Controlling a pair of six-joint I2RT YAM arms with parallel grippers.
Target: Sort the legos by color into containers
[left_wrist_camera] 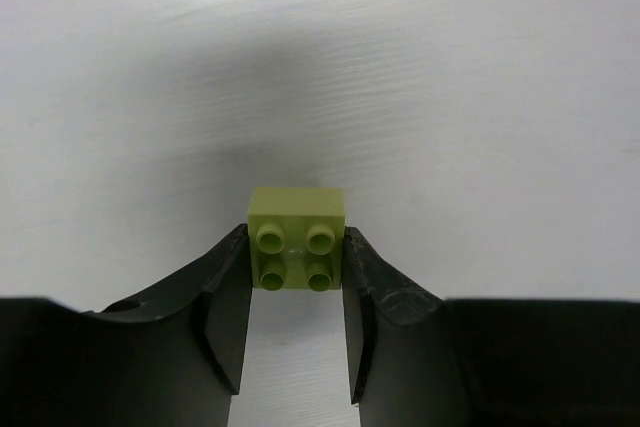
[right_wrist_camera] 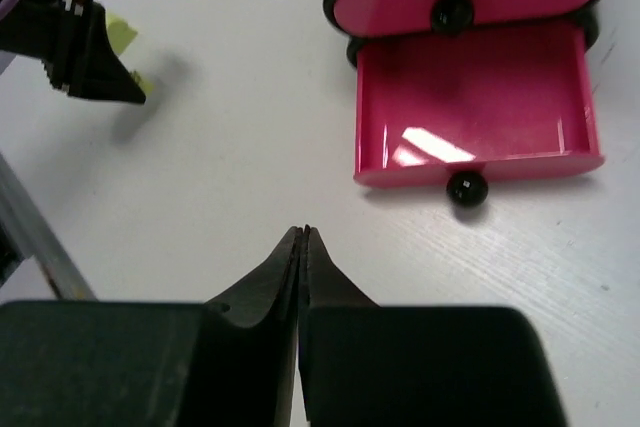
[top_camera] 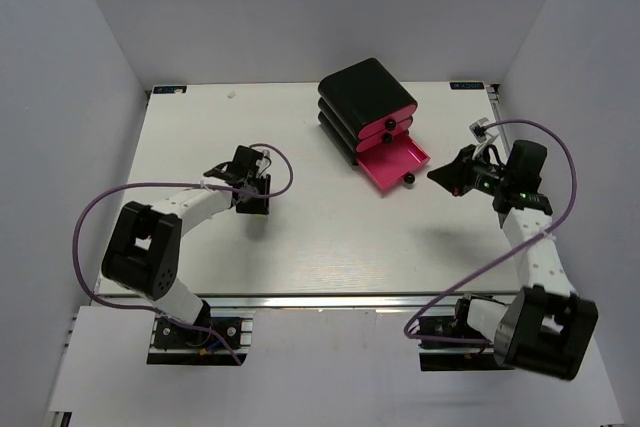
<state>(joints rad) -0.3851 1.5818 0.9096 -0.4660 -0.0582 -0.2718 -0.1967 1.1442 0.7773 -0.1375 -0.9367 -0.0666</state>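
On the counter (left_wrist_camera: 420,67), the left claw (left_wrist_camera: 296,259) pinches a yellow-green lego (left_wrist_camera: 296,219) by its sides, not yet lifted. The right claw (right_wrist_camera: 303,239) is pressed together, empty, near the open bottom drawer (right_wrist_camera: 470,87), which looks bare. Sorting seems barely begun.

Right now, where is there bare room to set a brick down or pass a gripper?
Free: the table between the left gripper and right gripper, in front of the open bottom drawer; the back-left corner beside the cabinet; inside that drawer. Crowded: between drawer knob and right gripper.
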